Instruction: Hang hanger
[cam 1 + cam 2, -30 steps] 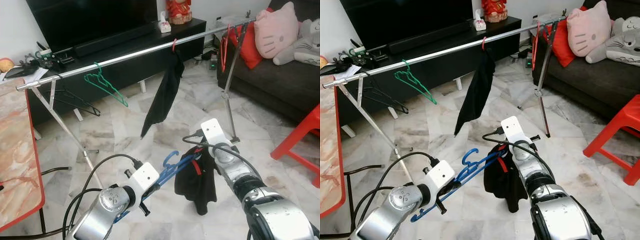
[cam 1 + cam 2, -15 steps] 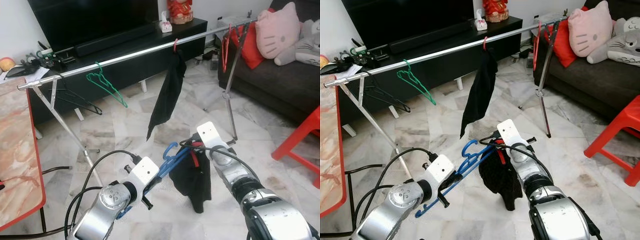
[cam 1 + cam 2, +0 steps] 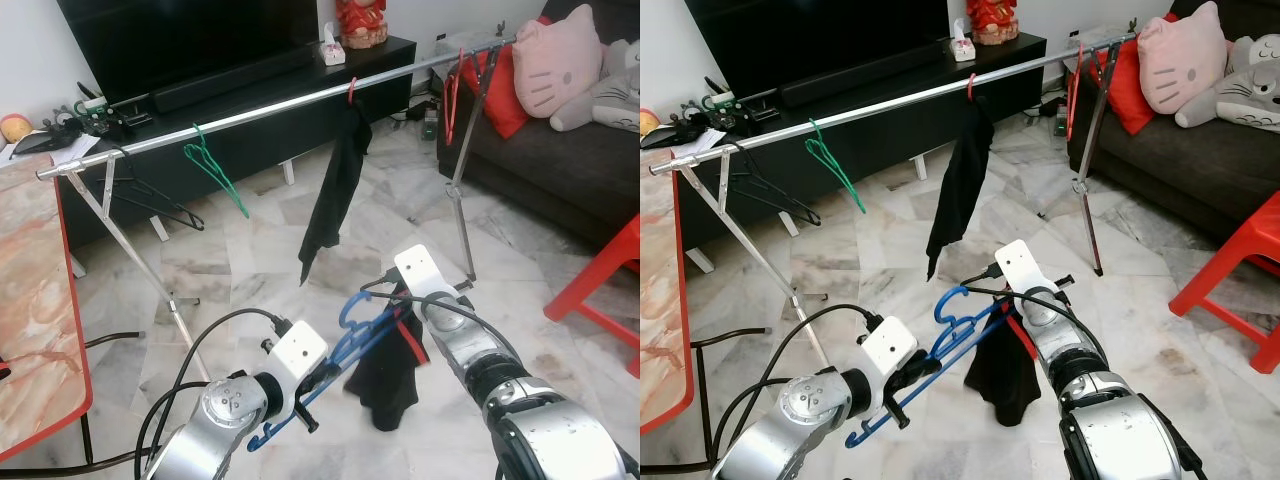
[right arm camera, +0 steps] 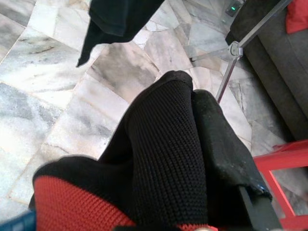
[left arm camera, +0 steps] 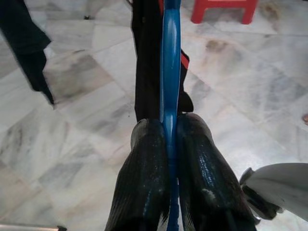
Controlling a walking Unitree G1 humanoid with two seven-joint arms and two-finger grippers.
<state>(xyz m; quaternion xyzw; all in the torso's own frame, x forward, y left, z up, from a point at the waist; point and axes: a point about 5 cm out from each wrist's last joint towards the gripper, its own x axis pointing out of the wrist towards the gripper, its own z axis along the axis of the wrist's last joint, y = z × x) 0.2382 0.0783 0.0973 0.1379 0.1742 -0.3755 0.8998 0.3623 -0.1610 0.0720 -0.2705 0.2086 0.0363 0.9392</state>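
Blue hanger point(image 3: 335, 355) tilted; black garment point(image 3: 388, 370) held up by the right gripper.

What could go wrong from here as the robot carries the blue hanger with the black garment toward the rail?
1. The left gripper pinches only the thin bar of the blue hanger, so it could twist or slip.
2. The black garment hangs low, bunched at the right gripper; it might slide off.
3. The rail already holds a green hanger and a hanging black cloth; the hook may snag either.

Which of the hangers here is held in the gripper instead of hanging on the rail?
The blue hanger, clamped by the left gripper. The green hanger and red hanger hang on the rail.
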